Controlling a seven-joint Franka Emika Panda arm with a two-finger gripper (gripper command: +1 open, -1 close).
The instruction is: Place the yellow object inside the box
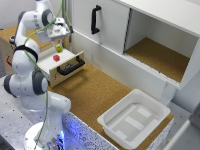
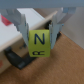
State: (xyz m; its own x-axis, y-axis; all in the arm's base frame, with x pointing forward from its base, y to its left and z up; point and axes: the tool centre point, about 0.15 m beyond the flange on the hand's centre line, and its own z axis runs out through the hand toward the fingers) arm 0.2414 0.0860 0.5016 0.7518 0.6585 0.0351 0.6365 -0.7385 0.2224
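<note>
The yellow object (image 1: 59, 48) is a tiny yellow-green cube held between the fingers of my gripper (image 1: 58, 44), just above the white inside of the open wooden drawer (image 1: 47, 64) at the exterior view's left. In the wrist view the cube (image 2: 39, 43) shows a black letter N and sits between the two fingertips of the gripper (image 2: 39, 38), which is shut on it. The box (image 1: 108, 120), a white shallow tub, stands empty at the front right of the cork surface, far from the gripper.
A small red cube (image 1: 56, 57) lies in the drawer below the gripper. The drawer has a black handle (image 1: 70, 67). A large white cabinet (image 1: 150, 35) with a black door handle (image 1: 95, 19) and an open compartment stands behind. The cork surface (image 1: 95, 90) lies between drawer and box.
</note>
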